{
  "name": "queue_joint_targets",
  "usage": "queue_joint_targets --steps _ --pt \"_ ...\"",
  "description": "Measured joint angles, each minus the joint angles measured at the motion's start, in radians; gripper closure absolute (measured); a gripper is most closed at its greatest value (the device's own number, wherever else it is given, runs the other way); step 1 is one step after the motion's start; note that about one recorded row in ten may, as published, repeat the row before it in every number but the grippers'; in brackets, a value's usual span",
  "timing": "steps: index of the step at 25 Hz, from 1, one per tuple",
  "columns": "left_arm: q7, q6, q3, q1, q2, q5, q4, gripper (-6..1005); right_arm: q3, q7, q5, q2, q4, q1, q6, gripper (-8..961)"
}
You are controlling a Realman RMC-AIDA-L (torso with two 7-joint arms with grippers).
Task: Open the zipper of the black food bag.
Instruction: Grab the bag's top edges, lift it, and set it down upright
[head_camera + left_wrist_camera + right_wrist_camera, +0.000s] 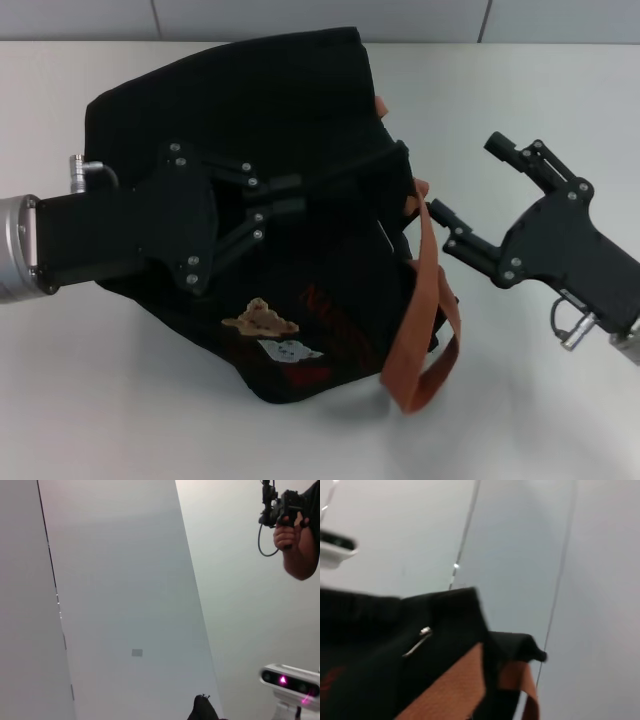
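Note:
The black food bag [300, 110] lies tilted on the white table, its bear and pale animal patches [262, 321] facing me. A tan strap [425, 300] loops off its right side. My left gripper [285, 195] reaches over the bag from the left, its fingers pinched together on a fabric ridge along the top. My right gripper [466, 180] stands open just right of the bag, one fingertip close to the strap. In the right wrist view a small silver pull [418, 641] lies on the black fabric [365, 645] above the strap [450, 685]. The zipper line is lost in the black cloth.
The white table [120, 400] spreads around the bag, with a pale wall [300, 18] behind. The left wrist view shows wall panels, a person's hand [292, 540] holding a device, and a white camera unit [290, 680].

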Motion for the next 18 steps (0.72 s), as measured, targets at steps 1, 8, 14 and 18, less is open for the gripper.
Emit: queue_joint_targets --steps 1,8,14,18 --pt "0.0 0.0 0.0 -0.005 0.0 0.0 -0.006 911 0.0 -0.061 -0.001 0.001 0.015 0.002 0.0 135" --pt "-0.009 0.002 0.009 -0.034 -0.004 0.001 -0.031 911 0.003 -0.424 -0.003 0.002 0.115 0.001 -0.001 142" --pt "-0.003 0.002 0.009 -0.063 -0.003 0.001 -0.08 911 0.005 -0.501 -0.004 0.002 0.135 0.016 0.005 148" --pt "-0.003 0.003 0.009 -0.064 -0.003 0.001 -0.08 911 0.006 -0.505 -0.004 0.002 0.132 0.028 0.007 152"
